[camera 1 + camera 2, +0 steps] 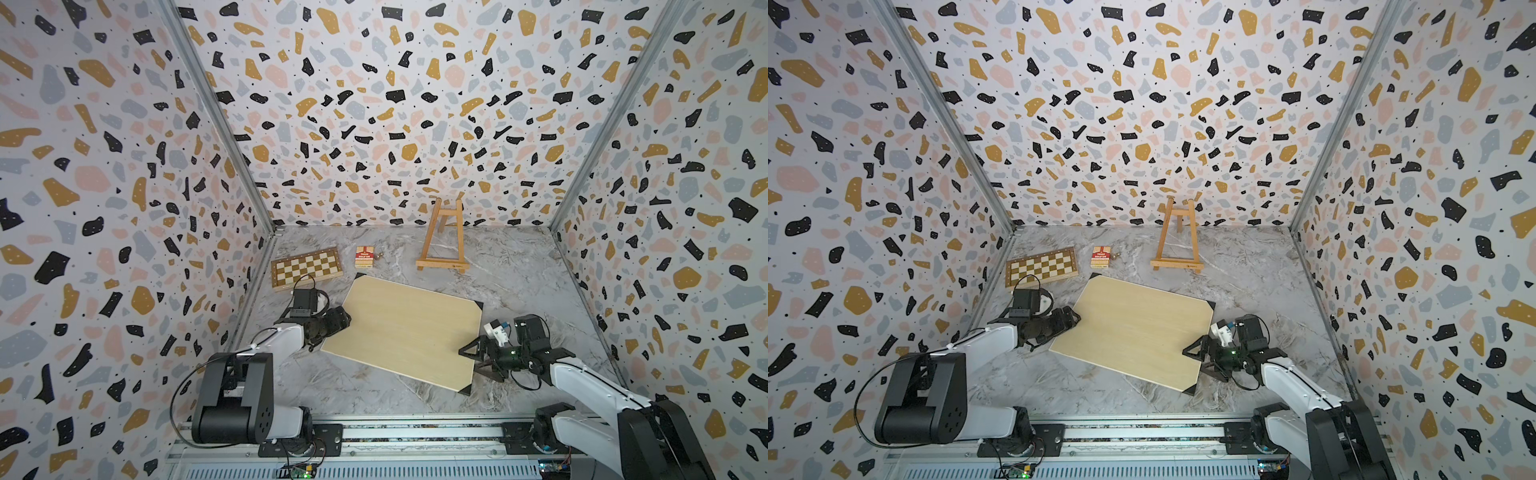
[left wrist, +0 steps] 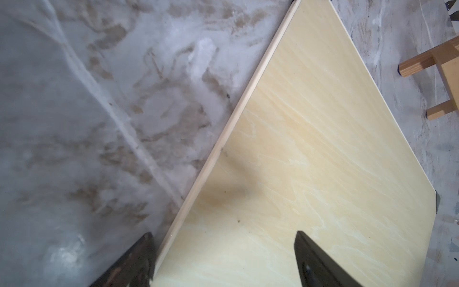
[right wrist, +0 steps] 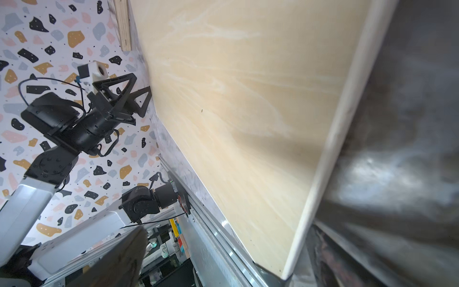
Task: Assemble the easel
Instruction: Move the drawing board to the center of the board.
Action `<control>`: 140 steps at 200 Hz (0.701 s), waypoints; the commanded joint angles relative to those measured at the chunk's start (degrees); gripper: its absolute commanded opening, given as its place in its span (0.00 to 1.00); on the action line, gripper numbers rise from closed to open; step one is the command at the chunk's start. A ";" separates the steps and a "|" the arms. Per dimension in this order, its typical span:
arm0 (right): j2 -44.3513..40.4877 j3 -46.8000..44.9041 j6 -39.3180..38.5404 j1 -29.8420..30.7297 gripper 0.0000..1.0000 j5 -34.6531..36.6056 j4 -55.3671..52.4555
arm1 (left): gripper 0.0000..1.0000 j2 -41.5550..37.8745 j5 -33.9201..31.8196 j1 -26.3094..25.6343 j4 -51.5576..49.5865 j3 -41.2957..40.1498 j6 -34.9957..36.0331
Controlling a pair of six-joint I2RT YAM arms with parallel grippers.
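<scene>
The easel (image 1: 441, 243) (image 1: 1177, 243) stands upright near the back wall, an orange-brown A-frame with a ledge bar at its foot. Its leg ends show in the left wrist view (image 2: 437, 64). A large pale board (image 1: 403, 328) (image 1: 1133, 328) with black corners lies on the table in front of it. My left gripper (image 1: 345, 321) (image 1: 1076, 318) is open at the board's left edge. Its jaws straddle that edge (image 2: 223, 244). My right gripper (image 1: 471, 359) (image 1: 1195, 360) stands wide open at the board's right edge, and the edge runs between its jaws (image 3: 227, 258). Neither gripper touches the easel.
A wooden chessboard (image 1: 306, 267) (image 1: 1041, 266) lies at the back left, with a small red card box (image 1: 364, 256) (image 1: 1101, 257) beside it. Patterned walls close in three sides. A metal rail (image 1: 415, 432) runs along the front edge.
</scene>
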 commanded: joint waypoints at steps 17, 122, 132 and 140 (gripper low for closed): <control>-3.72 1.07 0.44 3.19 1.00 -12.71 8.96 | 0.84 -2.73 15.11 -6.79 -12.53 -6.02 -7.20; -2.44 3.83 -9.93 8.04 1.00 3.06 -21.57 | 0.83 -16.46 9.65 -8.16 -22.79 -10.40 -10.12; -2.55 4.74 -10.71 7.91 1.00 6.15 -25.18 | 0.83 -16.70 8.74 -8.15 -22.00 -10.88 -10.83; -3.15 5.19 -10.60 7.96 1.00 8.14 -26.94 | 0.83 -16.63 7.67 -8.14 -22.21 -10.84 -10.85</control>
